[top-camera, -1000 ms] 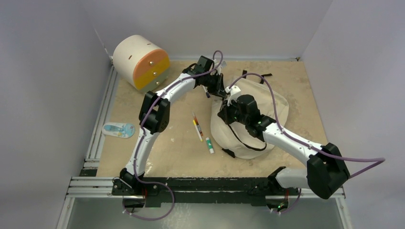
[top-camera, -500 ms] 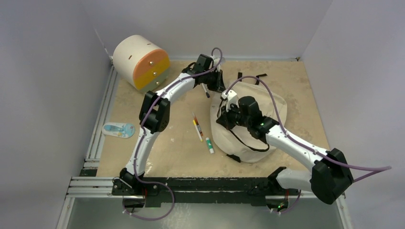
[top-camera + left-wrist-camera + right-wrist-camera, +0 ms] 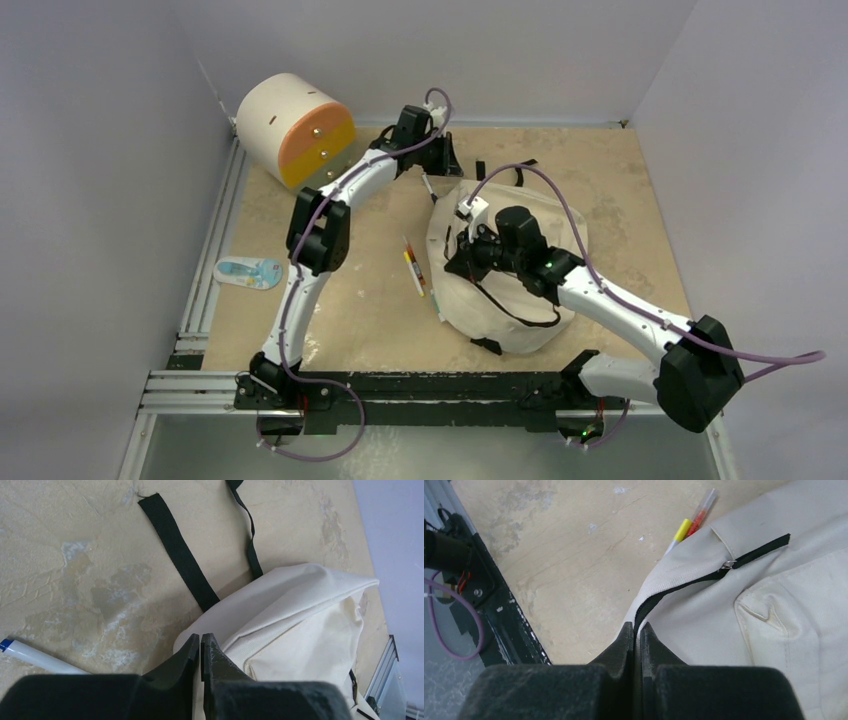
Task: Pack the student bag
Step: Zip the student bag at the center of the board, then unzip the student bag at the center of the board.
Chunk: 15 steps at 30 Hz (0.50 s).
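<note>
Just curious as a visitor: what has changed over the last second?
The bag slid left toward the pens, pulled by the right fingers pinching its zipper edge. The left fingers, shut, drew back toward the round drawers. Pens and drawers stayed put.

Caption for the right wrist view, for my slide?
Jaws of the right gripper pinch the student bag at its black zipper edge, markers alongside.

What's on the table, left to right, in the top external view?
Blue-and-white packet → red and yellow markers → student bag. Drawer unit left out: it overlaps the packet's span.
</note>
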Each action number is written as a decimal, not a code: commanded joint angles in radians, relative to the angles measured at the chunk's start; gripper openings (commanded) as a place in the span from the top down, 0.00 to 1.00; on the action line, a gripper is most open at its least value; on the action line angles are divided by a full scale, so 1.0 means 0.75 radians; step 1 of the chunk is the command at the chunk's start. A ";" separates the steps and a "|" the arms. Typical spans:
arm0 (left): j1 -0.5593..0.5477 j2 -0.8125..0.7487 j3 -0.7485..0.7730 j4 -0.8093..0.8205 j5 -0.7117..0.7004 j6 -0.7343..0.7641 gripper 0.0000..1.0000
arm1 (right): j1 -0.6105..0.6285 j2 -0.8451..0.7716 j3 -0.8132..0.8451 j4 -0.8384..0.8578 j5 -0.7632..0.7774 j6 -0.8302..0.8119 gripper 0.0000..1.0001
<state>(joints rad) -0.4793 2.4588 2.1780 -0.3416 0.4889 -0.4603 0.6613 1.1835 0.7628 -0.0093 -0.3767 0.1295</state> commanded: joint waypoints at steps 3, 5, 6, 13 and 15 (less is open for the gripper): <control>0.005 -0.300 -0.090 0.098 0.022 0.014 0.81 | 0.004 -0.022 0.021 0.146 0.321 0.215 1.00; 0.018 -0.408 -0.166 0.106 -0.007 0.012 0.72 | -0.007 -0.014 0.034 0.155 0.448 0.244 1.00; 0.028 -0.461 -0.217 0.112 -0.014 0.006 0.69 | -0.020 -0.008 0.044 0.156 0.490 0.252 1.00; 0.099 -0.806 -0.605 0.175 -0.038 0.001 0.62 | -0.224 0.119 0.165 0.094 0.559 0.186 1.00; 0.107 -0.876 -0.691 0.169 -0.050 0.009 0.62 | -0.232 0.179 0.208 0.047 0.614 0.145 0.96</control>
<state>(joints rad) -0.4229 1.9041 1.7683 -0.2592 0.4728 -0.4603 0.5240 1.2633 0.8204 0.0246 -0.0460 0.2905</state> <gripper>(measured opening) 0.375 0.027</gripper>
